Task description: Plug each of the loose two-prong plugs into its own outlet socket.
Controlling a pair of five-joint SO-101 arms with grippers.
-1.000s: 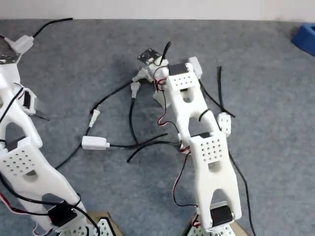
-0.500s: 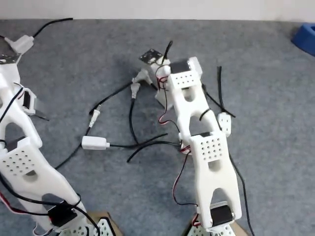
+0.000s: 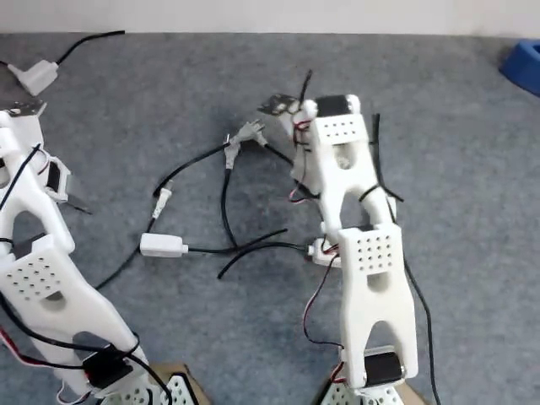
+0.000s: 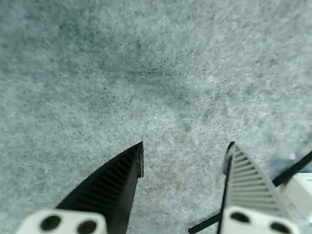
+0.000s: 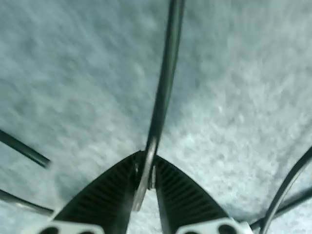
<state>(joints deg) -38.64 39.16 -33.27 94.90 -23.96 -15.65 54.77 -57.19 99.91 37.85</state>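
Grey carpet is covering the whole work surface. Seen from its own wrist, the right gripper is pinching tight on the pale grey end of a black cable, which is running straight away from the fingertips. Blur is hiding whether that end is carrying prongs. From above, the right arm is stretching far forward, and its wrist is covering the pincer.

The left gripper is hanging spread wide over bare carpet, gripping nothing. A white block is showing just beside one finger, cut off by the frame edge. The left arm is standing folded at the left side.

The first plug is lying just beside the right wrist, the second plug near it, and the third plug farther left. A white socket block is lying between the arms, its slots too small to make out. A far socket block is sitting at the far left corner.
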